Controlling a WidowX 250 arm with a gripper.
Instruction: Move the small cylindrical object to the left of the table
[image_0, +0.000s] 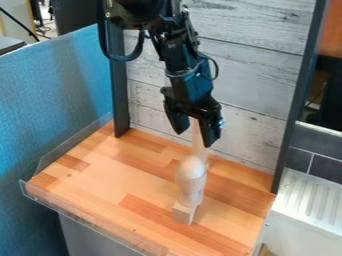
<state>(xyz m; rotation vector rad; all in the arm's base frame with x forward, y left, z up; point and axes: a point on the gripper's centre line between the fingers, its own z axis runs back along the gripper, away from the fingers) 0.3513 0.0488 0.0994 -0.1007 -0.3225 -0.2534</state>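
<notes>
Jaws of the black two-finger gripper (194, 139) stand apart, pointing down above the table toward the back, with a slim, upright, pale wooden rod (197, 135) between them. I cannot tell whether either side touches it. The rod's lower part runs down behind a pale, rounded wooden piece (191, 175), bulbous above and narrower below, which lines up over a small, squared, pale wooden block (184, 213). How these pieces join, and which one counts as the small cylindrical object, I cannot tell for sure; all line up in one column right of the view's centre.

To the view's left of that column, the striped, light-and-reddish wooden tabletop (110, 172) offers its broadest stretch, reaching a clear plastic rim (67, 207) along the left and front edges. Room on the right is narrower, ending at a dark upright post (297, 100) and, past the table's edge, a white ridged metal panel (308, 200). At the back, a whitewashed plank wall (254, 80) rises close behind the gripper, bounded on the left by a dark narrow post (119, 90). A blue fabric partition (53, 95) lines the left side, beyond the rim.
</notes>
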